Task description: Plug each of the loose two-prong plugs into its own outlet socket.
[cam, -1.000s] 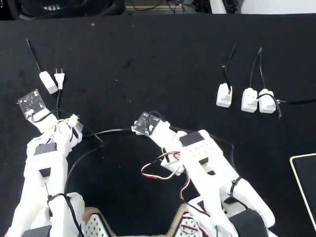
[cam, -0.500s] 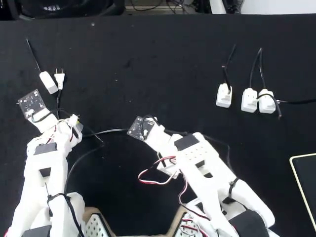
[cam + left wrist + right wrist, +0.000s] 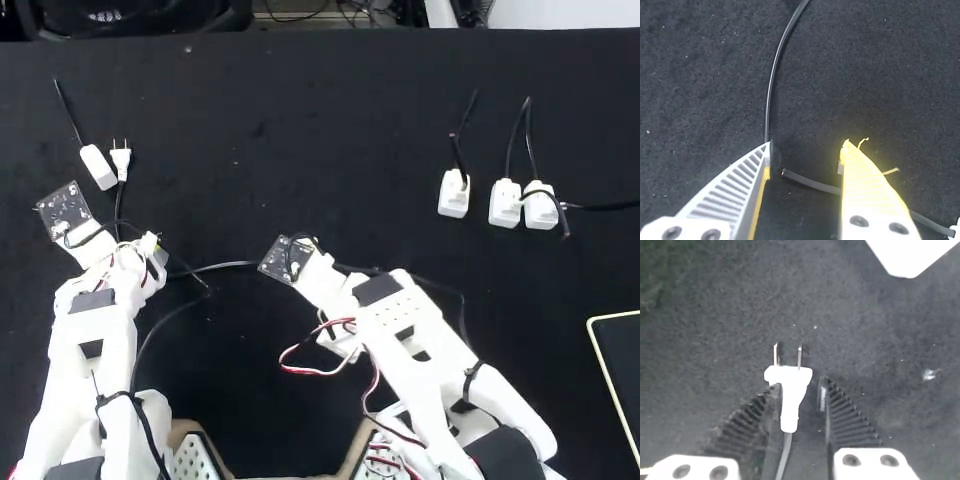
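Currently, the right gripper (image 3: 797,385) stands open astride the plug (image 3: 788,377), its prongs (image 3: 799,356) pointing ahead of the fingertips (image 3: 826,390), presumably to be free for insertion once gripped, while the left gripper (image 3: 806,145), also open, hangs over a black cable (image 3: 771,90).

White first plug (image 3: 788,390), prongs level, cord trailing. Second plug (image 3: 121,160) lies just beside white socket (image 3: 97,166). Three corded socket blocks (image 3: 505,203) sit in a row, close together.
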